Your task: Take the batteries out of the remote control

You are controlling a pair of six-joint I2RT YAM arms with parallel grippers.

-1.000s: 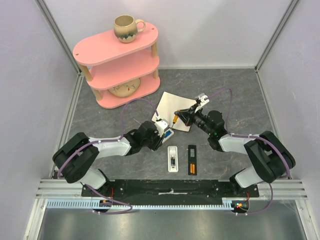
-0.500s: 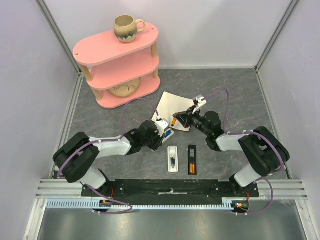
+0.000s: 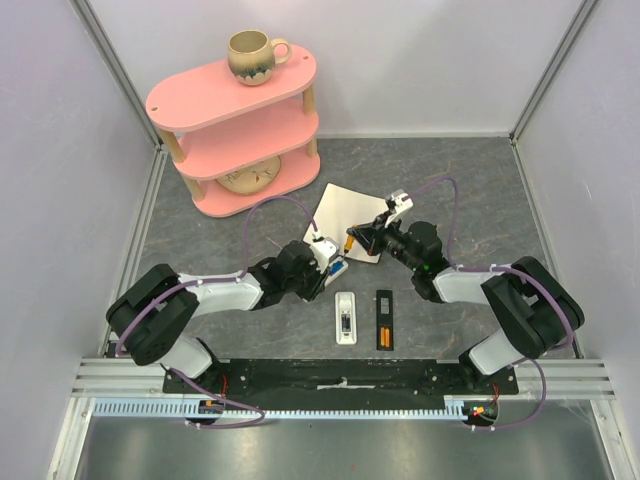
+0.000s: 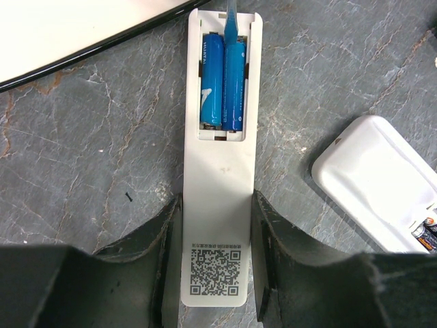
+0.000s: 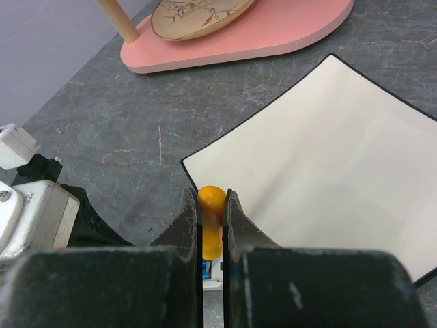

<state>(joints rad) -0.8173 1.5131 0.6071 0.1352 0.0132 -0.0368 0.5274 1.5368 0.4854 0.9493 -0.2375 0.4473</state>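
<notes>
Batteries (image 4: 222,82) still inside remote (image 4: 217,178), screwdriver (image 5: 211,198) slightly nearer than before.

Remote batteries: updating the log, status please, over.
Left gripper clamped on white remote. Right gripper shut on orange screwdriver, tip at compartment far end. Both blue batteries inside. Nothing blocking.

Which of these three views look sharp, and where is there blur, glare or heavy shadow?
Top external view: even light, faint shadows, all sharp. Left wrist view: blue batteries and white remote crisp, the left tool gripping it dark and soft. Right wrist view: right tool and the orange handle it clamps blurred up close; white plate bright, without glare.
</notes>
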